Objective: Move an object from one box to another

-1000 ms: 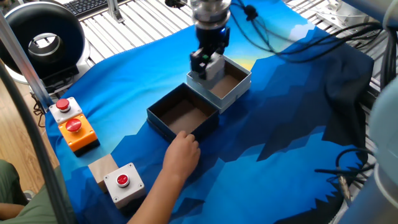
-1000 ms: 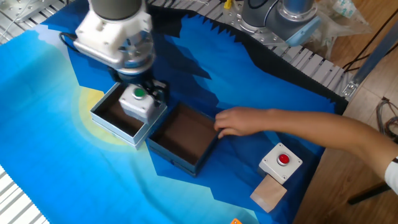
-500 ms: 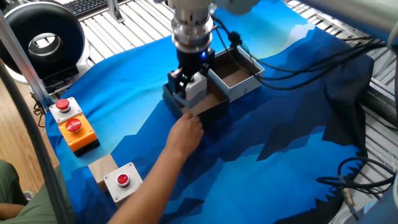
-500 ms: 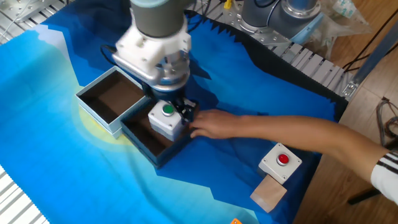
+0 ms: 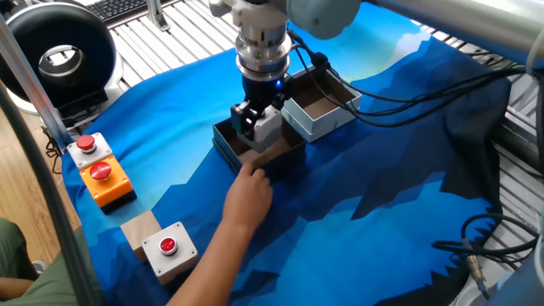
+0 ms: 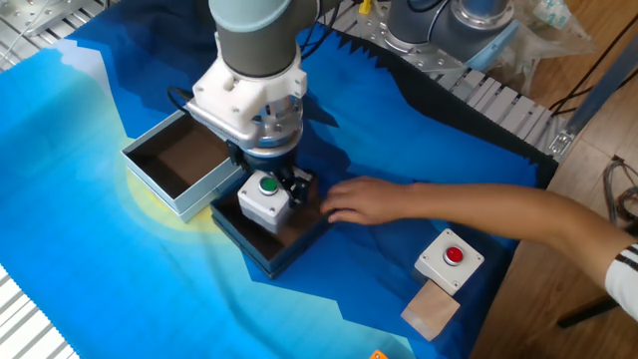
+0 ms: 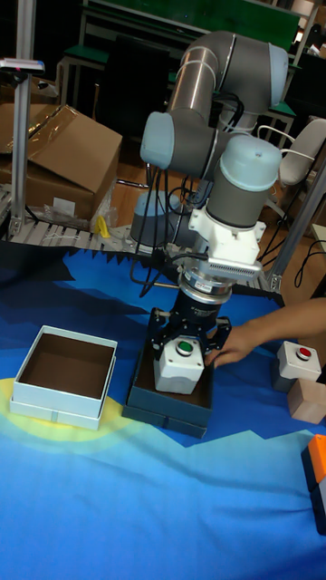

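The grey push-button unit with the green button (image 6: 263, 194) (image 7: 179, 364) (image 5: 265, 124) hangs inside the rim of the dark navy box (image 6: 261, 253) (image 7: 167, 413) (image 5: 228, 150). My gripper (image 6: 269, 189) (image 7: 184, 352) (image 5: 257, 119) is shut on its sides. The white-walled box (image 6: 169, 188) (image 7: 56, 403) (image 5: 316, 120) stands right beside the dark box and holds nothing that I can see.
A person's hand (image 6: 359, 200) (image 5: 248, 197) (image 7: 234, 343) rests at the dark box's edge, close to my gripper. A grey unit with a red button (image 6: 451, 260) (image 5: 168, 250) sits beside a wooden block. An orange button box (image 5: 103, 175) stands at the cloth's edge.
My gripper has carried the green-button unit from above the white box across to the dark box and lowered it into it. Both boxes shifted on the cloth, and the hand followed.
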